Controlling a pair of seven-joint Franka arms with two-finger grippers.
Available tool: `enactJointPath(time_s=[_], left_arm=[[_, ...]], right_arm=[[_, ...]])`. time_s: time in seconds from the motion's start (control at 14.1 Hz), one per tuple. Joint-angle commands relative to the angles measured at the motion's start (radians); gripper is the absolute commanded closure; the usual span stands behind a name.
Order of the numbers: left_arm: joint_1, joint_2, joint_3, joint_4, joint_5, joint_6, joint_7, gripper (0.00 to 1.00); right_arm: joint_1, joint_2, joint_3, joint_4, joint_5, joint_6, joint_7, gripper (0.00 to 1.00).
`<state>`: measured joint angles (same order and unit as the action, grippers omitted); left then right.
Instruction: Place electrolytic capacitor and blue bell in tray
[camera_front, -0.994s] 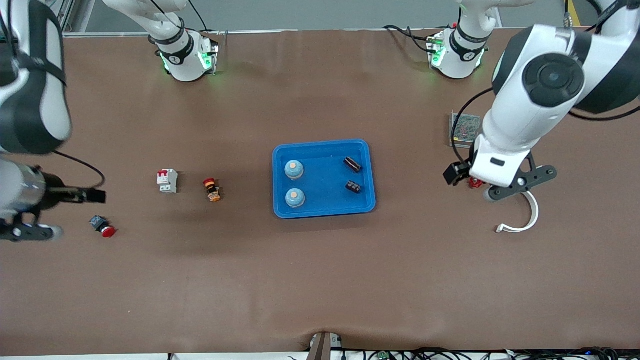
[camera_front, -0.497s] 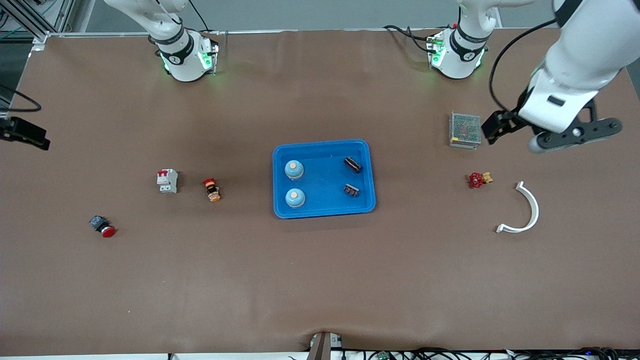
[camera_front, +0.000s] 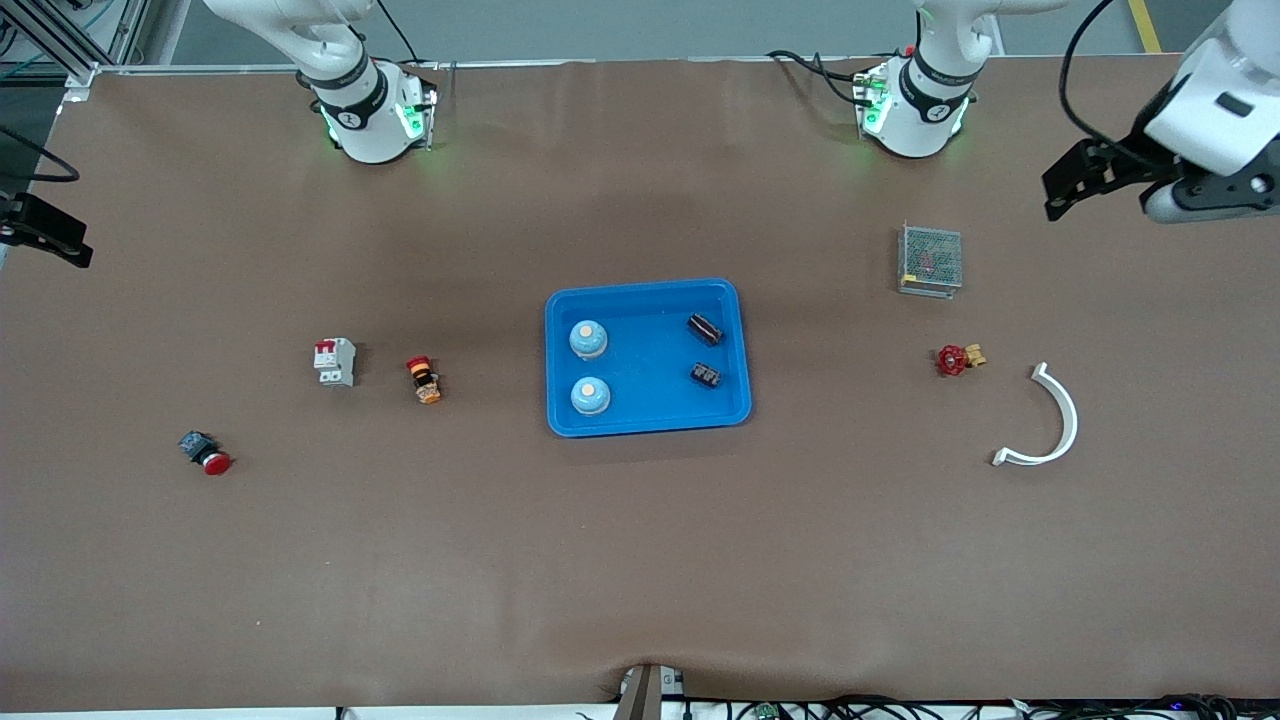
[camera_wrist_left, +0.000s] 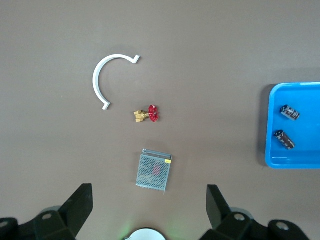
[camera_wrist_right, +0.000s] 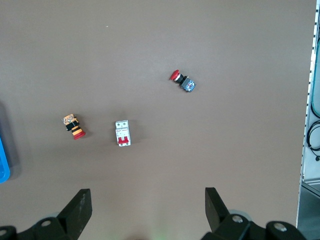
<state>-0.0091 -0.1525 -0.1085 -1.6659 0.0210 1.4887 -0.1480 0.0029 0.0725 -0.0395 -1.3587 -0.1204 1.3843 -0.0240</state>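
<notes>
The bright-blue tray (camera_front: 648, 290) lies mid-table. In it stand two blue bells (camera_front: 588, 338) (camera_front: 590, 396) and lie two dark electrolytic capacitors (camera_front: 706, 328) (camera_front: 707, 376). The tray's edge (camera_wrist_left: 300, 150) and both capacitors (camera_wrist_left: 289, 112) (camera_wrist_left: 283, 139) also show in the left wrist view. My left gripper (camera_front: 1210, 192) (camera_wrist_left: 150, 189) is open and empty, high over the left arm's end of the table, by the mesh box. My right gripper (camera_wrist_right: 147, 191) is open and empty, high over the right arm's end; only a black part of its wrist (camera_front: 45, 238) shows in the front view.
Toward the left arm's end lie a grey mesh box (camera_front: 930, 259), a red valve (camera_front: 958, 359) and a white curved piece (camera_front: 1050, 425). Toward the right arm's end lie a white circuit breaker (camera_front: 335, 361), an orange-and-black button (camera_front: 424, 380) and a red push button (camera_front: 205, 453).
Both arms have drawn away from the table's middle toward their own ends. The left gripper went from over the red valve toward the table's corner. The things in the tray have not moved.
</notes>
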Motion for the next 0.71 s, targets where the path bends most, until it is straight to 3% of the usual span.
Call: enactJointPath(time_s=[0.0,0.28,0.5,0.64], left_arm=[[-0.018,-0.068,0.036,-0.063,-0.023,-0.002,0.039,0.0],[-0.043,-0.068,0.058,-0.057,-0.021,-0.004,0.036,0.0],[-0.037,-0.036,0.053,-0.031,-0.021,-0.001,0.022,0.0],[-0.035,-0.012,0.05,-0.003,-0.021,-0.002,0.019,0.0]], right_arm=[[0.061,-0.1,-0.06,-0.115,0.011,0.05,-0.016,0.0],[0.071,-0.1,-0.051,-0.099,0.013,0.047,-0.001,0.0],[0.066,-0.102,-0.06,-0.092,0.112,0.077,-0.005,0.0],[0.071,-0.097,-0.054,-0.094,0.113,0.1,-0.004,0.0]])
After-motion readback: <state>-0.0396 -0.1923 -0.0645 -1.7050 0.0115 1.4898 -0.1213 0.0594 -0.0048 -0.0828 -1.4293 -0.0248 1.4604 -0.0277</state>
